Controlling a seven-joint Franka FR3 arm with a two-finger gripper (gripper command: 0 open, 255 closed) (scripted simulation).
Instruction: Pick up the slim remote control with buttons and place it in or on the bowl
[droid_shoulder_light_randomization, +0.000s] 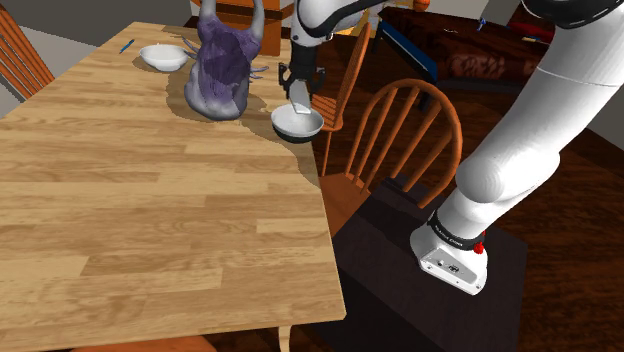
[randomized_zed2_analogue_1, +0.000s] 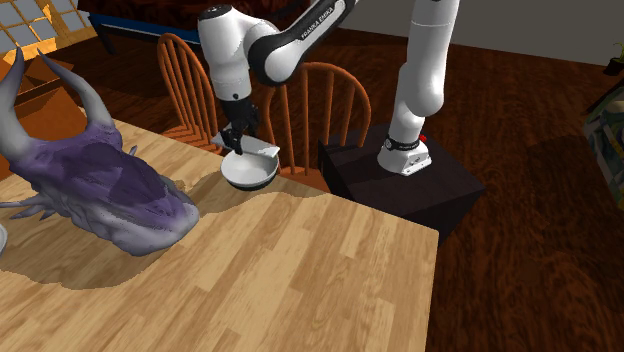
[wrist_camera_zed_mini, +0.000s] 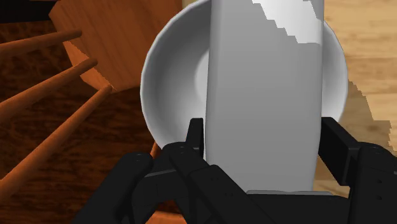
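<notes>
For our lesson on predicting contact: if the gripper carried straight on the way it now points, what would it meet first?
The white bowl directly beneath; the grey remote clasped in the gripper would likely touch its inside first.

Space straight above the bowl (droid_shoulder_light_randomization: 310, 128) was taken by the gripper (wrist_camera_zed_mini: 263, 133) clamping the remote (wrist_camera_zed_mini: 264, 76). Horned purple figure (droid_shoulder_light_randomization: 222, 65) blocked the tabletop side, just beside the bowl. Chair back (droid_shoulder_light_randomization: 405, 130) stood off the table (droid_shoulder_light_randomization: 130, 220) edge near the bowl. Tabletop away from the bowl lay open
</notes>
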